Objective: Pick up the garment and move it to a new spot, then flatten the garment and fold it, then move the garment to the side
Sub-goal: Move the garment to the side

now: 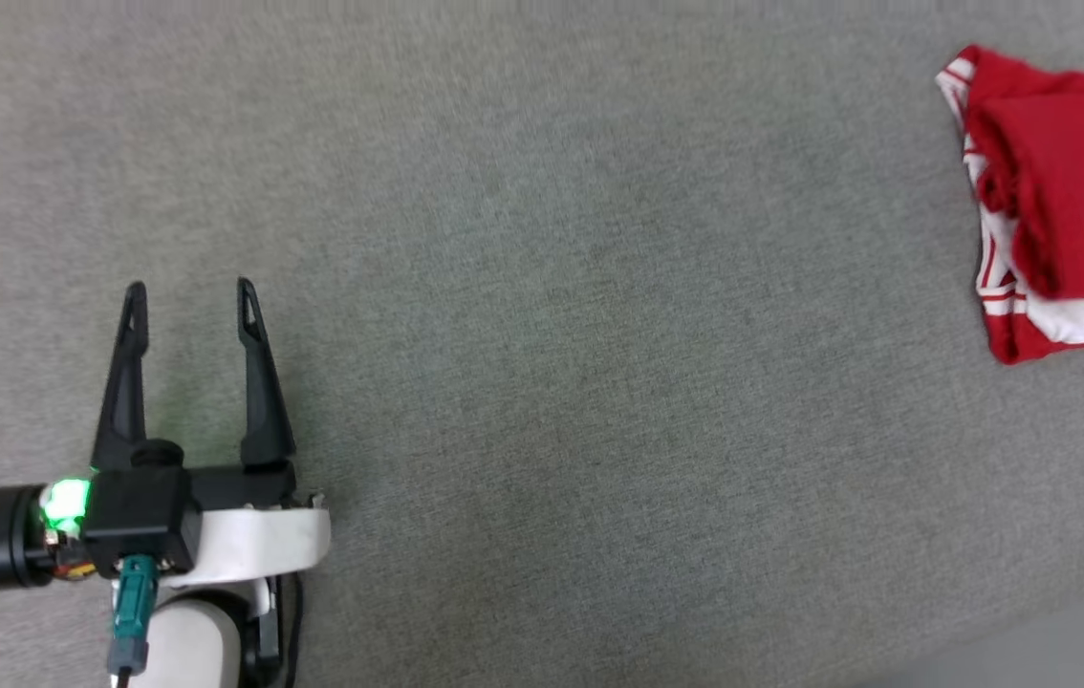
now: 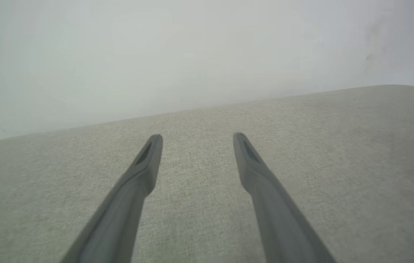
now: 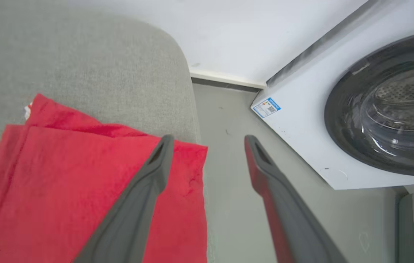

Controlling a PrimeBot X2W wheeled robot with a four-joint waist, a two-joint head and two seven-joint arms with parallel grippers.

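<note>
Folded garment [image 1: 1058, 191] at the far right edge of the grey cushion [image 1: 542, 334], red side up, with a white sleeve and striped trim showing at its near end. Its visible part runs lengthwise up the head view (the rest is cut off by the picture's edge). Right gripper [image 3: 210, 138]: jaws spread, holding nothing, poised over the garment's outer edge, one finger above red cloth, the other above the floor [image 3: 229, 204] beside a washing machine [image 3: 298, 120]. Left gripper [image 1: 190, 287]: jaws spread and empty, well apart from the garment, which lies to its right. The right arm is plainly nearer, so any further nudge or a clean retreat would likely fall to it.
</note>
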